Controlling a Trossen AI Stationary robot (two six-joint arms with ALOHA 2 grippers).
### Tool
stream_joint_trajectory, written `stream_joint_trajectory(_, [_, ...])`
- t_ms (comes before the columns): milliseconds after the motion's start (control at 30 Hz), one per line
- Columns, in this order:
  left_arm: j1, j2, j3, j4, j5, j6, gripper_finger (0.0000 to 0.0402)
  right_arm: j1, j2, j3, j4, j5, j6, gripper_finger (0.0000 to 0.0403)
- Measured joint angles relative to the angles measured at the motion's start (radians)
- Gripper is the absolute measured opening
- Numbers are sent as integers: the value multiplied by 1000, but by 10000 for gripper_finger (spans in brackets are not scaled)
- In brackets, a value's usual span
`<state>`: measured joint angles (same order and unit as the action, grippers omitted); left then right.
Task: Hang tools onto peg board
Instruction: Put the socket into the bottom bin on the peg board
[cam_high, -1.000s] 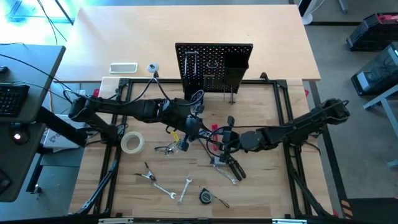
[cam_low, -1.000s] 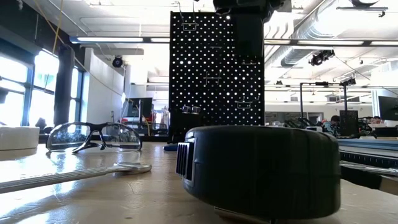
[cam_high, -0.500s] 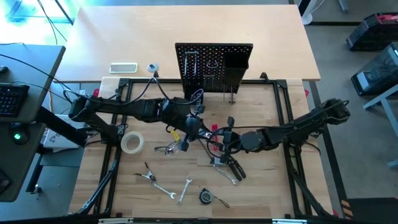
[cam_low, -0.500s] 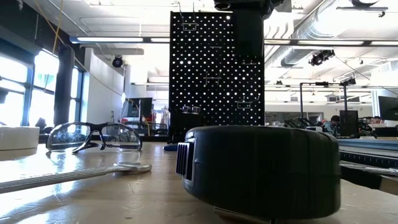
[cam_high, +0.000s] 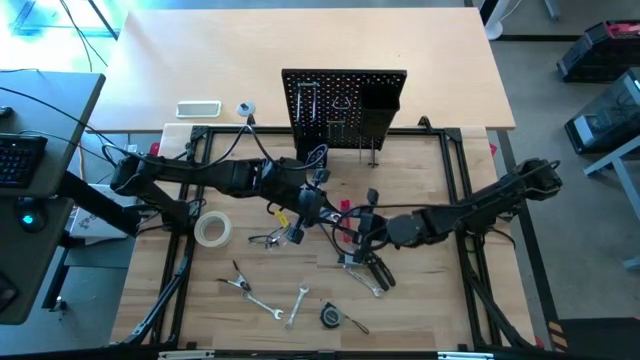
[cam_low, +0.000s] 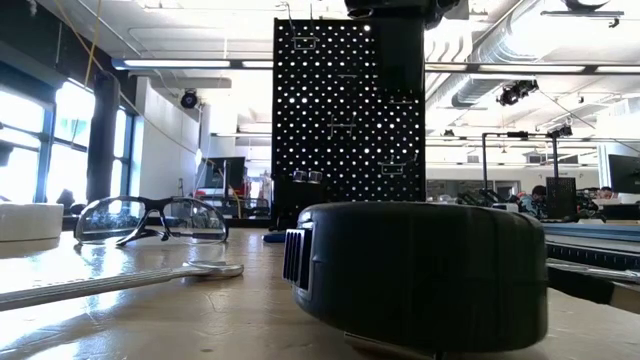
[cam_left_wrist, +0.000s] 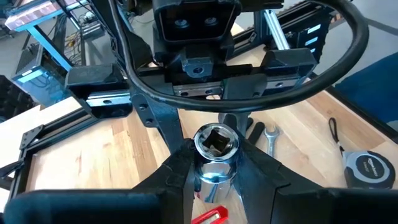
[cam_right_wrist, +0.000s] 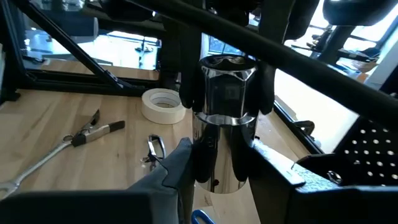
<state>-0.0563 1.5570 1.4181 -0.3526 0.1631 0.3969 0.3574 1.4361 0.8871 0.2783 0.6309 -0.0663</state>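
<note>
Looks like a mid-air handoff: both the left gripper and the right gripper are clenched on one chrome socket, held above the bench just in front of the peg board. Next I'd guess one gripper lets go so the other can carry the socket to the peg board.

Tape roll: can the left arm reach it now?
Probably not at once: the left gripper is shut on a socket, which the right gripper also holds. Otherwise the tape roll lies uncovered, close beside that arm.
</note>
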Motion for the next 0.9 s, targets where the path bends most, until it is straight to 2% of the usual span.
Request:
stream_joint_trajectory(267, [1,-8,2,-15,-15,-10,79,22,-2,-3,-17,70,-21,145])
stream_joint_trajectory(633, [1,-51,3,-75,-44,-11,79,56,-3,-3,-7,153,-48,149])
stream_joint_trajectory(900, [1,-51,2,-192,-131,-29,79,95,-44,-3,-29,227,-67,149])
